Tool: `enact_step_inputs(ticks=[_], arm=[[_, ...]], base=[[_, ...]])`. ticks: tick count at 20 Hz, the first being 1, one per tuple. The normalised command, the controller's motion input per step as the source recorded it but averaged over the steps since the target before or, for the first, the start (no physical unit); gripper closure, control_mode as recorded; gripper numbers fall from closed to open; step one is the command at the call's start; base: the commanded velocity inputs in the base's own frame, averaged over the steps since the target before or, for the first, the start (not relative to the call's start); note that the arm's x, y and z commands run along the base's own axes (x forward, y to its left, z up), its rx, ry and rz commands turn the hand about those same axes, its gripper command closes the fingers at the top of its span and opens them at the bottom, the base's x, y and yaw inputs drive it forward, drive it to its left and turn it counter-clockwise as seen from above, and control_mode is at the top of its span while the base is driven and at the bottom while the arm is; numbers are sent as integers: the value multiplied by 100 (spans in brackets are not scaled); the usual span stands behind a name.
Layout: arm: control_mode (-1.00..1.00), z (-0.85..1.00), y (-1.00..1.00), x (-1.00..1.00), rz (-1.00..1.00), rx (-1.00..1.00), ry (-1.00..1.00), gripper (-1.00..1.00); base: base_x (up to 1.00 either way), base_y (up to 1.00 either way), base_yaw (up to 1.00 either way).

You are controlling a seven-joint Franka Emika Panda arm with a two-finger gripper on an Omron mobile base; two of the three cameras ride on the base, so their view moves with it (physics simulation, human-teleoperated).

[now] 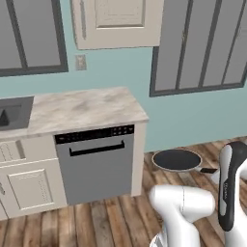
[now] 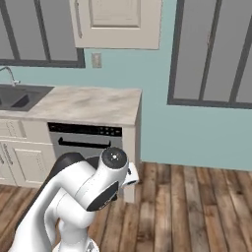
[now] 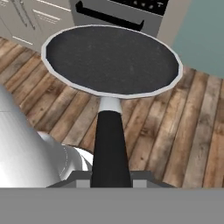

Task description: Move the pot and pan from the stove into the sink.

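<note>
Left base view: the pan (image 1: 176, 159) hangs level above the wooden floor (image 1: 116, 217), right of the desk (image 1: 82, 108) — carried toward the sink (image 1: 14, 113). Right base view: the sink (image 2: 19, 96) lies far left. Hand view: jaws clamped on the pan's handle (image 3: 109, 144), keeping it flat.

pan (image 3: 112, 59): matt black, grainy, pale metal rim; counter (image 1: 87, 110): smooth marbled stone; floor (image 2: 197, 206): wood planks

We see a grey dishwasher (image 1: 95, 165) under the right end of the pale marbled desk (image 1: 87, 110), cream cabinet doors (image 1: 30, 188) beside it, a wall outlet (image 1: 80, 61) above, dark-framed windows (image 1: 202, 46), and plank floor (image 2: 197, 211).
</note>
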Motion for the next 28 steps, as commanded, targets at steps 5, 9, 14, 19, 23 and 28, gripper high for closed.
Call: enact_step_inputs(ticks=[5, 9, 14, 19, 23, 28], arm=[[100, 0, 0, 0, 0, 0, 0, 100], [100, 0, 0, 0, 0, 0, 0, 100], [100, 0, 0, 0, 0, 0, 0, 100], [100, 0, 0, 0, 0, 0, 0, 100], [100, 0, 0, 0, 0, 0, 0, 100], [100, 0, 0, 0, 0, 0, 0, 100]], base=[[89, 30, 2], [80, 27, 2], [43, 46, 2], [10, 80, 2], [0, 91, 4], [0, 95, 4]])
